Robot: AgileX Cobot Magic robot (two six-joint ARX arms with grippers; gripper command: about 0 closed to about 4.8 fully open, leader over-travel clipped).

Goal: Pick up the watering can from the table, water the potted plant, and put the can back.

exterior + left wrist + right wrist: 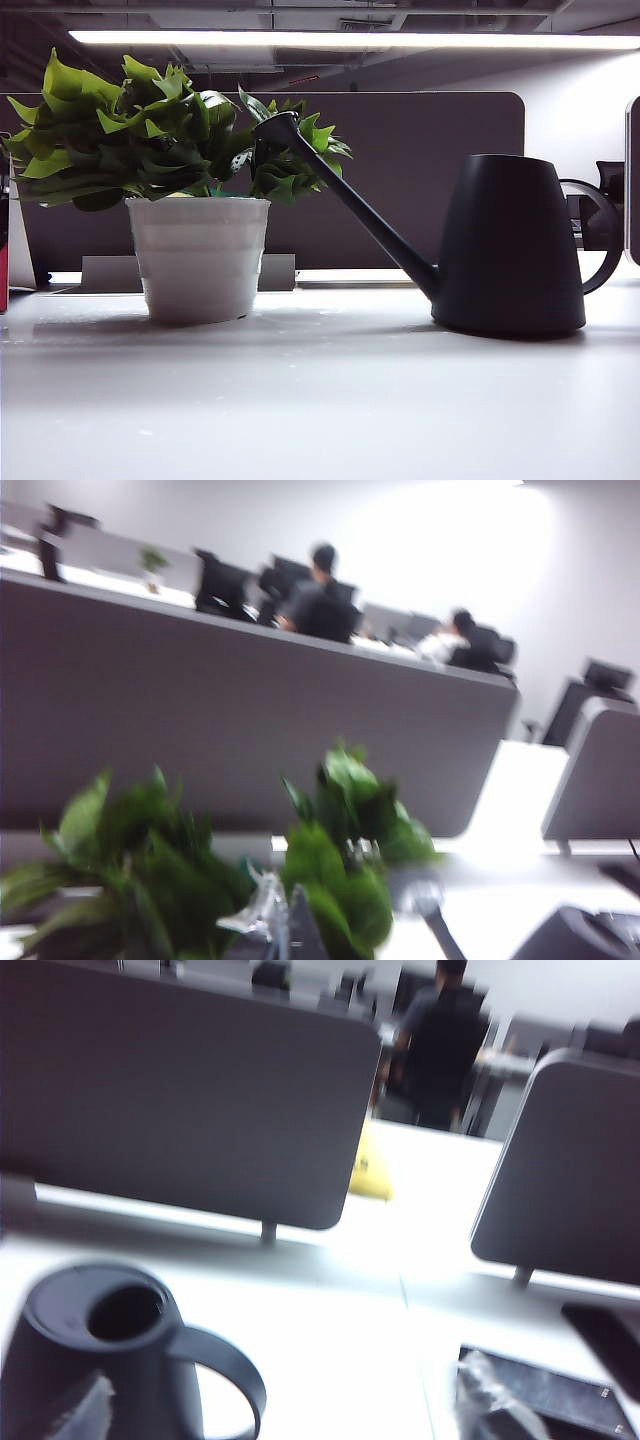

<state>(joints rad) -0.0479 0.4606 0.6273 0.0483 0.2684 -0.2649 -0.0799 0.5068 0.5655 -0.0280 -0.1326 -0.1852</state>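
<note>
On the table (pixel 320 400), the can (pixel 510 245) stands at three o'clock of the plant (pixel 190 190), spout tip among its leaves. My left gripper (pixel 275 920) hangs above the plant (pixel 200 870); fully shut. My right gripper's (pixel 290 1410) fingers (pixel 80 1410) are clear of the can (pixel 110 1350), wide open.
</note>
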